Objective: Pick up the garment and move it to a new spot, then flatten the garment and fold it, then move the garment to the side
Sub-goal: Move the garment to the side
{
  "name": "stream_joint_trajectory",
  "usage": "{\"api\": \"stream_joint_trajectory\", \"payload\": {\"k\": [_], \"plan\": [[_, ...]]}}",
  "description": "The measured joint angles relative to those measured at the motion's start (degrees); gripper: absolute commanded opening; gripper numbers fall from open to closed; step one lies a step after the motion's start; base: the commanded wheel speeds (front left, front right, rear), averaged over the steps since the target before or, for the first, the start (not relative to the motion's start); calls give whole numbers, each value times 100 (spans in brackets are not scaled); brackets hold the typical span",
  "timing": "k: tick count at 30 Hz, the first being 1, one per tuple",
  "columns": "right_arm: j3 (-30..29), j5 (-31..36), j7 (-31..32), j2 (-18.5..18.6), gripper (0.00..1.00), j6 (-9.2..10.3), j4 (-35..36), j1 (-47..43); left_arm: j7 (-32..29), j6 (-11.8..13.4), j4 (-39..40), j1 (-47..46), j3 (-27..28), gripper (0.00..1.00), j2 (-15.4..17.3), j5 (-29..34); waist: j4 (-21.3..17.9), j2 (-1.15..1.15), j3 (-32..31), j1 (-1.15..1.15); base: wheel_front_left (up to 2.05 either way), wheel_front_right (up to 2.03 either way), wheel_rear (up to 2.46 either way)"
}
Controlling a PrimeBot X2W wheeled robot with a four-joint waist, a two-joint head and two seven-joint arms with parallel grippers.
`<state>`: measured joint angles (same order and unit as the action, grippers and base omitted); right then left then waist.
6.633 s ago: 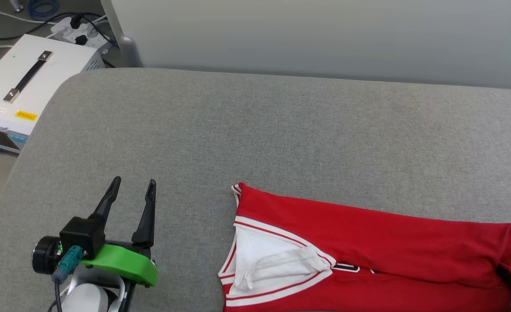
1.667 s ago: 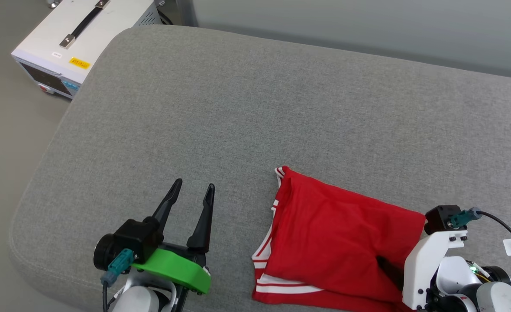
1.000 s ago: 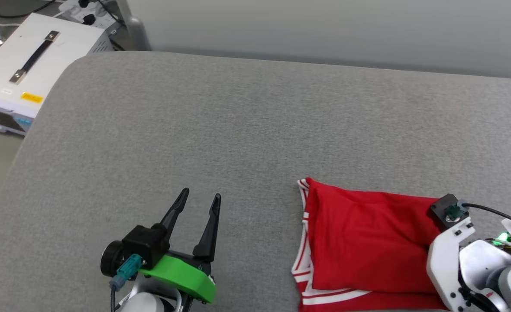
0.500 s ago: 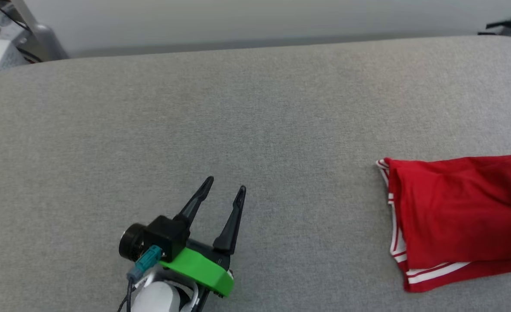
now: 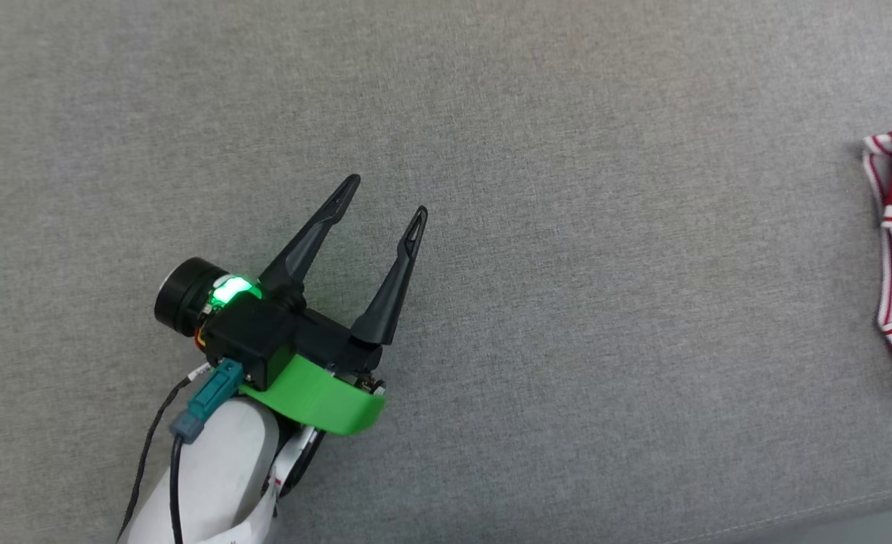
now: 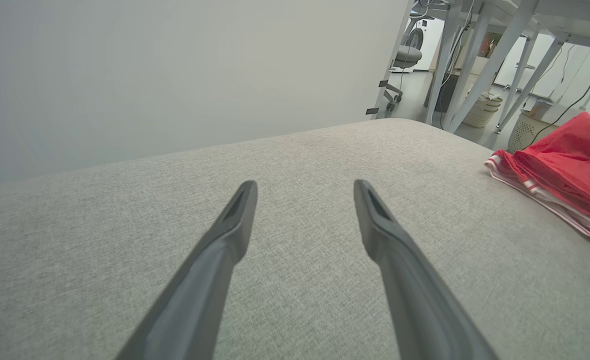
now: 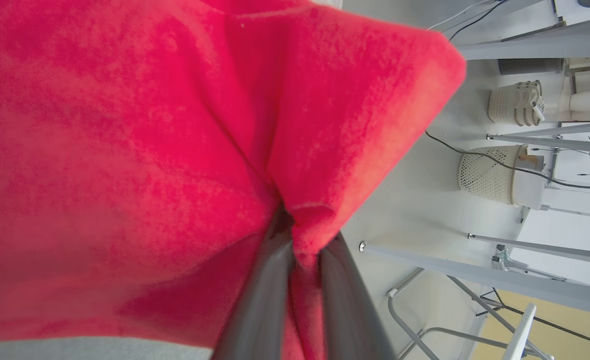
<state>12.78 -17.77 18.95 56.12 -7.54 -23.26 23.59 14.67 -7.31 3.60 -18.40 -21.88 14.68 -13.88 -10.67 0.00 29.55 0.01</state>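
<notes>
Closest to the camera, the left pincer [image 5: 385, 196] hovers low over a grey cushion [image 5: 605, 317]. Its two dark fingers are spread wide with nothing between them. Off to the right, the right pincer [image 7: 302, 247] is closed tight on a bunched fold of the garment [image 7: 125, 140], and red cloth puckers around its tips. In the head view the garment's striped edge sits at the far right of the cushion, well apart from the left pincer. From the left wrist it reads as a rumpled red heap with white trim along its lower edge (part of it seems lifted, though how much cannot be told). Beyond the cushion are a pale wall [image 6: 175, 75] and woven baskets [image 6: 482, 109]. The cloth looks light, soft and limp, so it will likely sag and drag from a single pinch. Hems and shoulder seams look the firmest places to grip, and a second corner in the free pincer would probably help it spread.
</notes>
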Motion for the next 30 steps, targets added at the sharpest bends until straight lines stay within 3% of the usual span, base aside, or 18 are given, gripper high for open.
{"api": "stream_joint_trajectory", "payload": {"k": [8,16,17,18,19,30], "plan": [[-557,610,-859,-468,0,-1,-1133,788,-44,0,424,-122,47,100,175,20,-96,0,673,0,0,0,0],[-759,953,-1252,-859,3,0,-1963,1265,-85,27,643,-172,25,100,198,21,-30,0,970,0,0,0,0],[-757,979,-1285,-892,15,0,-2048,1302,-85,32,641,-172,18,100,197,21,-12,0,966,0,0,0,0],[-771,1016,-1336,-922,75,0,-2121,1341,-85,33,632,-171,10,100,197,21,-1,0,950,0,0,0,0],[-792,1058,-1386,-939,100,0,-2203,1372,-85,40,617,-171,7,100,194,21,7,0,926,-1,0,0,0],[-975,1326,-1502,-964,100,0,-2620,1528,-7,86,183,-133,48,100,-8,-97,107,0,370,-1,0,0,0]]}}
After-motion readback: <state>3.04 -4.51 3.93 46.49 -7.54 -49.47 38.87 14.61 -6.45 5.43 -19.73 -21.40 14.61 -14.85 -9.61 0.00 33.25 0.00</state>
